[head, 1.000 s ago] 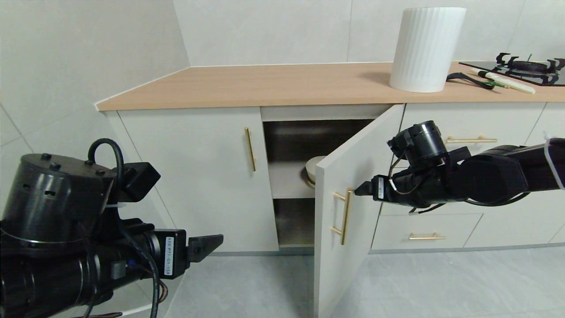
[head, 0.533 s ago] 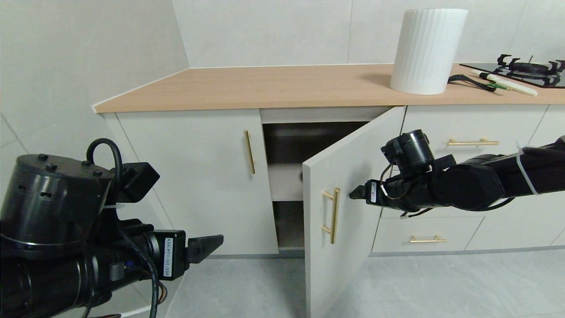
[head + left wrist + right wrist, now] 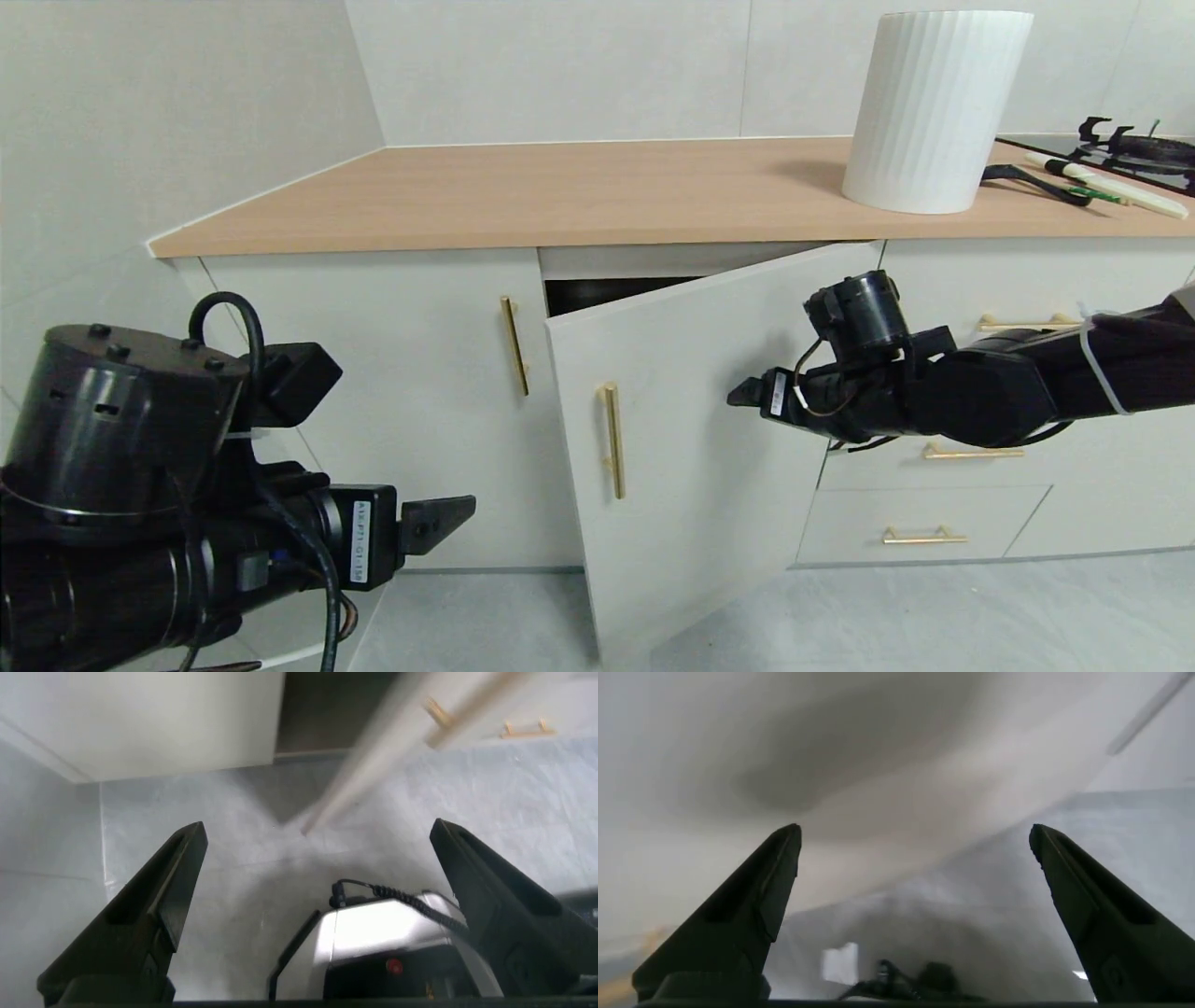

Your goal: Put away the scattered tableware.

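While the white cabinet door [image 3: 691,401] stands only slightly ajar, the right gripper [image 3: 739,392] sits at the door's front face, on the hinge side of its brass handle [image 3: 611,439], fingers spread and empty. The left gripper [image 3: 439,523] hangs low over the floor, likewise released. Two utensils [image 3: 1074,182] lie on the wooden countertop [image 3: 560,191] beside a white ribbed container [image 3: 934,107].

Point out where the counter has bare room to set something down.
The counter is bare from the wall corner to the white container. It is crowded beyond that, with utensils and the stove. The door is ajar by only a narrow gap.
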Controlling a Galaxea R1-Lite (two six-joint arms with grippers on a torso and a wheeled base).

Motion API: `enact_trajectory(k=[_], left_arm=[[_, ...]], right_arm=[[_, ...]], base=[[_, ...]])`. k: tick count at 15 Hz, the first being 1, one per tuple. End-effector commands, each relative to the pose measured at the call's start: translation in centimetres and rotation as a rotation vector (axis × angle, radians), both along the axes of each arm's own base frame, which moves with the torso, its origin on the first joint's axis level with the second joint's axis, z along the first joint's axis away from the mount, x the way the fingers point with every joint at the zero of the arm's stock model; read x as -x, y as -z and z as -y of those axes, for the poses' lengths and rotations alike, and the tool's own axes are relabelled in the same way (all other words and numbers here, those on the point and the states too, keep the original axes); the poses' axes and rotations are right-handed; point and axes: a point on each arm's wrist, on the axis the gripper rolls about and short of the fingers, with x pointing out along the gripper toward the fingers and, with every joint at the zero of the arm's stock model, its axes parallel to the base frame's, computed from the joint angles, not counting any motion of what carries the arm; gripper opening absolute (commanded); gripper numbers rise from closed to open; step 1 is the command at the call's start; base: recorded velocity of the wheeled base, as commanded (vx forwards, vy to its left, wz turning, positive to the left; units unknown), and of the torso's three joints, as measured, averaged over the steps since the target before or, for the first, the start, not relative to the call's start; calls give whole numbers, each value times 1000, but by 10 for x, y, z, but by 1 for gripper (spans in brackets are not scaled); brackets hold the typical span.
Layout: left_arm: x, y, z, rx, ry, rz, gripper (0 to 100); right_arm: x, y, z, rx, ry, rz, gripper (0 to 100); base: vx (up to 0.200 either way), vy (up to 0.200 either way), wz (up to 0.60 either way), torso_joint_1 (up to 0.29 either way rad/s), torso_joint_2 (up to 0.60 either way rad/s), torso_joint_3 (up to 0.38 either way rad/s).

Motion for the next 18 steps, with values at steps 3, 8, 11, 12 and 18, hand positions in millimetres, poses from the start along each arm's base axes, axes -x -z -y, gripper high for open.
enact_trajectory(k=[3,8,11,12,18], left_arm=[[0,1,0,-3,1,-3,100],[0,1,0,-3,1,-3,100],[0,1,0,-3,1,-3,100],[0,1,0,-3,1,-3,100],[0,1,0,-3,1,-3,100]], right_arm=[[-3,1,-9,-49,6,27,100],[-15,3,-20,-137,66,72,100],[-27,6,-25,-134,151,100,100],[-29,7,-25,-131,161,102,100],[-43,13,-21,-115,243,124,100]], base=[[0,0,0,0,0,0],[0,0,0,0,0,0],[0,0,0,0,0,0],[0,0,0,0,0,0],[0,0,0,0,0,0]])
